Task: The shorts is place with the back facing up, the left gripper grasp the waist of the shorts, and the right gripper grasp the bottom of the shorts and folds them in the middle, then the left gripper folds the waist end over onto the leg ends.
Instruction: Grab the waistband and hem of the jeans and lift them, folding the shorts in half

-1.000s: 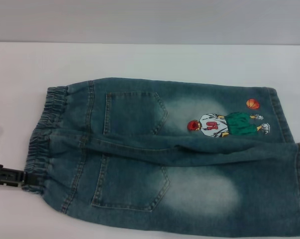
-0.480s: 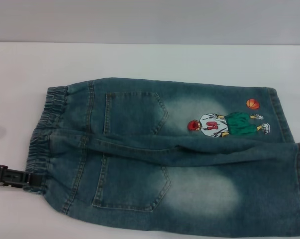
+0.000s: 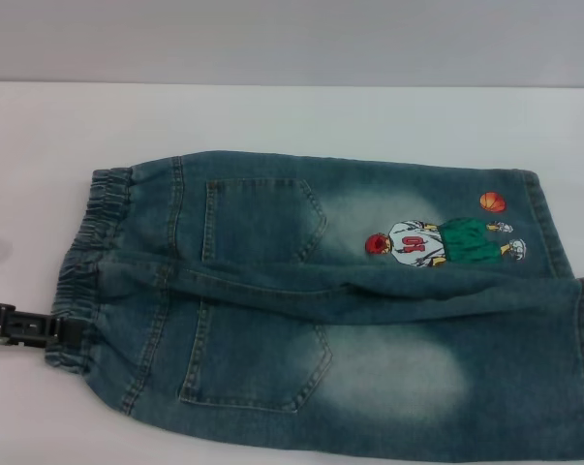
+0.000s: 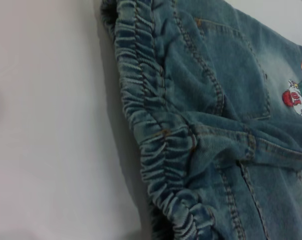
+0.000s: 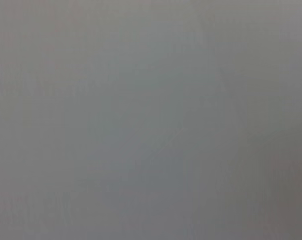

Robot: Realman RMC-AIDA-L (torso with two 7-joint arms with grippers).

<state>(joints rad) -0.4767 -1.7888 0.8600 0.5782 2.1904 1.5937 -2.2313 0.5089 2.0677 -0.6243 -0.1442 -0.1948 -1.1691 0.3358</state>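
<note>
The faded blue denim shorts (image 3: pixel 340 300) lie flat on the white table (image 3: pixel 292 116), back up, both back pockets showing. The gathered waist (image 3: pixel 83 252) is on the left. The two leg hems, the bottom of the shorts (image 3: pixel 563 291), are on the right, next to the embroidered player (image 3: pixel 437 242). My left gripper (image 3: pixel 67 331) comes in from the left at the near corner of the waist, its slim black tip buried in the elastic band but not shut on it. In the left wrist view the ruffled waist (image 4: pixel 156 145) runs down the middle of the picture. My right gripper is out of view.
Bare white table surrounds the shorts on the left and far sides, up to a grey wall (image 3: pixel 292 39) behind. The shorts' near edge and right leg hem run out of the head view. The right wrist view shows only plain grey.
My left gripper has shifted a little away from me and slightly further into the waist. The near waist corner has hardly moved. The rest of the shorts lie as before.
</note>
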